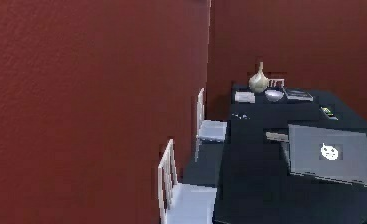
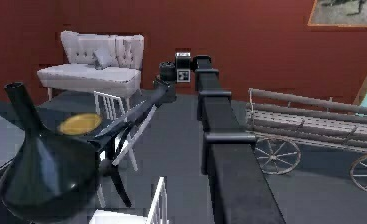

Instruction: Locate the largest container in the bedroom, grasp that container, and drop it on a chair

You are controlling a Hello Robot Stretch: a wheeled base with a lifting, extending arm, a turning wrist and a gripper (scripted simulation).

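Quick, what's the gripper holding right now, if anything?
Gripper: cannot tell whether it holds anything; a white chair stands behind its far end.

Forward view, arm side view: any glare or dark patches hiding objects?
Forward view: no glare; the table is near-black with little shading, while the pale vase stands out against the red wall. Arm side view: bright highlights streak the glossy black vessel in the foreground; the arm is near-uniform black.
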